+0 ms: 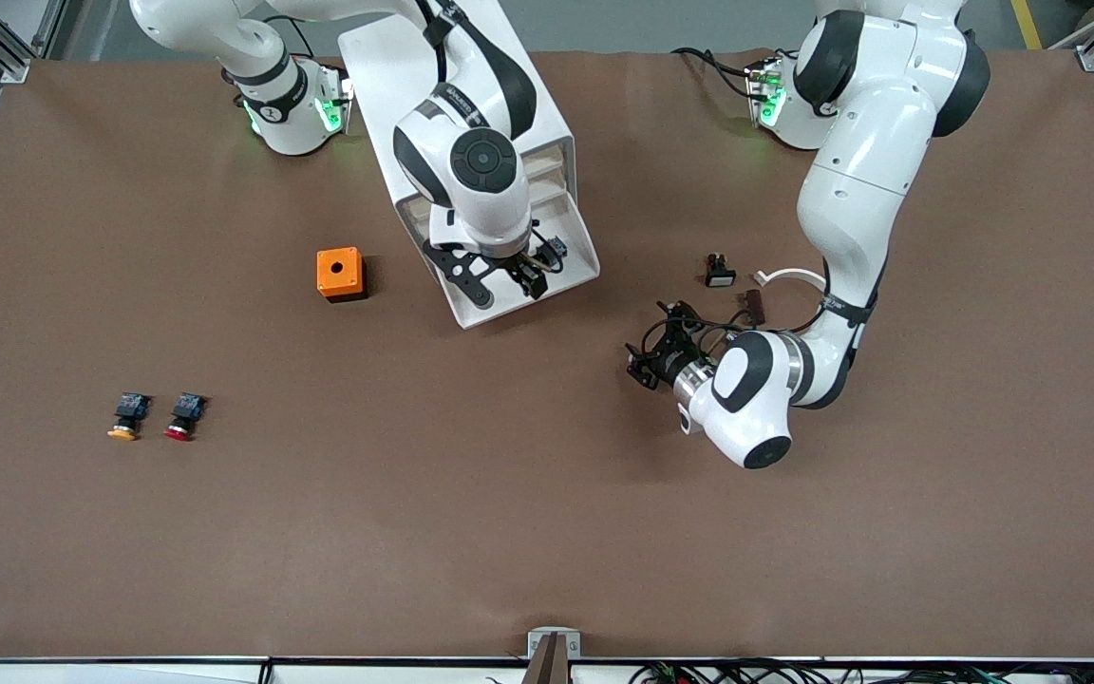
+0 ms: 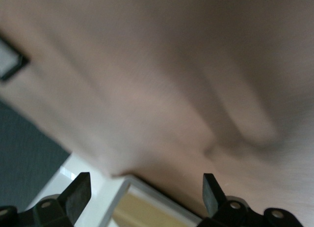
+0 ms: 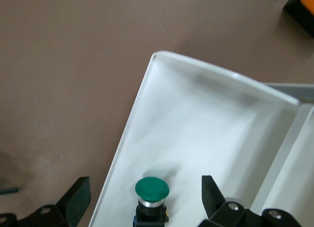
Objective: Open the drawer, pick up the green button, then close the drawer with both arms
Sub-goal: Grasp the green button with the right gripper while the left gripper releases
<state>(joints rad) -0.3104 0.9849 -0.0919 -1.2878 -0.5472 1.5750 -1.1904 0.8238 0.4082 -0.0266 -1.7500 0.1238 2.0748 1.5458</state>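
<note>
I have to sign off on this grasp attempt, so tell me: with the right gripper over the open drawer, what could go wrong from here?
1. The green button lies close to the side wall of the open drawer; as the open right gripper descends, one finger might strike that wall.
2. The button lies on its side; an off-centre close could shift it.
3. The left gripper, open over bare table toward the left arm's end, could cross the right arm's path when closing the drawer.

Both arms [image 1: 851,190] have glossy white shells, black joint rings, green-lit bases; black two-finger grippers, left [image 1: 647,366] and right [image 1: 509,280], carry looped black cables
</note>
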